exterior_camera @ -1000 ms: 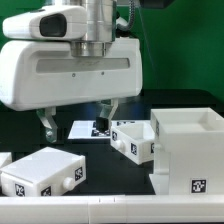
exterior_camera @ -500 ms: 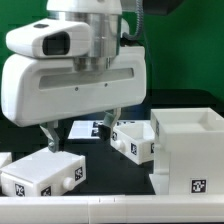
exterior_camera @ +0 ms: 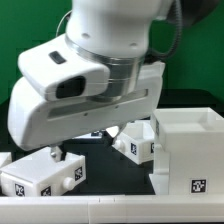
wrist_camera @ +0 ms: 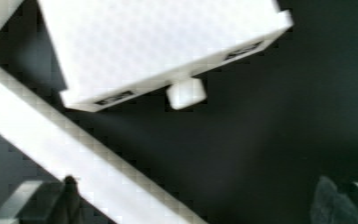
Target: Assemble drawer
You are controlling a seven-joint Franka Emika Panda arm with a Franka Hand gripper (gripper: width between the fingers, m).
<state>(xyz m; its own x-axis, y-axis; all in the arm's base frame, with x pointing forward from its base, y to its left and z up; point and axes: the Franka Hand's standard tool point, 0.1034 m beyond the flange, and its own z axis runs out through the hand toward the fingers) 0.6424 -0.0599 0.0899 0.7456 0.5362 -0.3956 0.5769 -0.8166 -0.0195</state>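
Observation:
The large white cube-shaped housing (exterior_camera: 186, 148) stands at the exterior view's right, open side up, with a tag on its front. One knobbed tray (exterior_camera: 135, 140) lies against its left side. The other tray (exterior_camera: 45, 175) lies at the front left. My gripper (exterior_camera: 82, 142) hangs open and empty, tilted, with one finger (exterior_camera: 54, 153) just above the left tray's back edge. In the wrist view a white tray (wrist_camera: 158, 45) with its small knob (wrist_camera: 188, 93) lies ahead of the gripper (wrist_camera: 197, 205), clear of both fingertips.
A white rail (exterior_camera: 110, 208) runs along the table's front edge; it crosses the wrist view as a diagonal white strip (wrist_camera: 60, 130) close to one finger. The arm's bulky white body (exterior_camera: 95, 85) hides the back of the table and the marker board.
The arm has tilted and moved lower. Its fingers have come closer to the front left tray. The trays and housing have not moved.

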